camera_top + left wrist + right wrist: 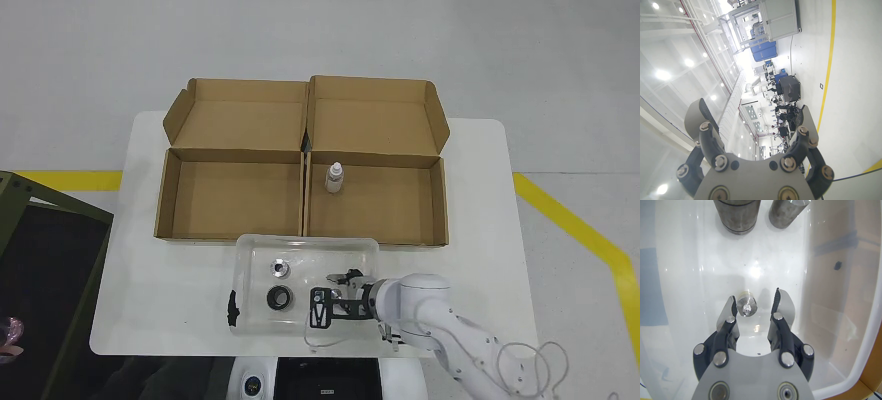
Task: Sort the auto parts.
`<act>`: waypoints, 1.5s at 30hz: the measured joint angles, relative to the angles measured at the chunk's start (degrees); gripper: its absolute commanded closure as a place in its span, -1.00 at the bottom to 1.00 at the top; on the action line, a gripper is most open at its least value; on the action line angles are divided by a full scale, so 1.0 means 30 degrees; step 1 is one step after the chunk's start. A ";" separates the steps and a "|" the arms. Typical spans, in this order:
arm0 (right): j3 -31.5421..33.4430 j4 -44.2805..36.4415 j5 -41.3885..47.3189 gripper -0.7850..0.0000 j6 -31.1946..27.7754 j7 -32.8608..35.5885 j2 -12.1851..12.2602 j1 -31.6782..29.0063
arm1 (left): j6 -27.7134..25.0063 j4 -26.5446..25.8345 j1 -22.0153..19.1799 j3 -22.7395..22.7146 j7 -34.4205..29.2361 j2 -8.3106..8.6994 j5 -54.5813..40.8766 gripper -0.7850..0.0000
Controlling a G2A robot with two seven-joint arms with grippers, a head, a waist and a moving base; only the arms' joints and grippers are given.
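White table [480,200], clear tray [857,370]. A small silver plug [746,308] lies on the tray floor between the spread fingers of the right gripper [754,305], one pad just beside it, evidently set for a pinch. Two larger cylinders [738,217] stand beyond. Two boxes [235,195] behind the tray await sorted parts. The left gripper [753,108] is spread and empty, aimed into the room.

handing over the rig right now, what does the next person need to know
Left gripper: open, empty, pointing out into the room.
Right gripper: open, down in the clear tray, fingers either side of a small metal part, not closed.
Done: one white part lies in the right box.
Left: the small part, a banded cylinder and a plain cylinder, all in the tray.
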 measured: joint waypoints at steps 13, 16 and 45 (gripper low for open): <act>0.0064 -0.1117 0.0657 1.00 -0.0563 -0.0601 0.0122 0.0080 | 0.0000 0.0000 0.0000 0.0000 0.0000 0.0000 0.0000 -1.00; 0.0246 -0.1364 0.0723 1.00 -0.0597 -0.1163 0.0156 0.0195 | 0.0000 0.0000 0.0000 0.0000 0.0000 0.0000 0.0000 -1.00; 0.5397 -0.3121 0.4893 1.00 -0.1571 -0.8772 0.0776 0.1304 | 0.0000 0.0000 0.0000 0.0000 0.0000 0.0000 0.0000 -1.00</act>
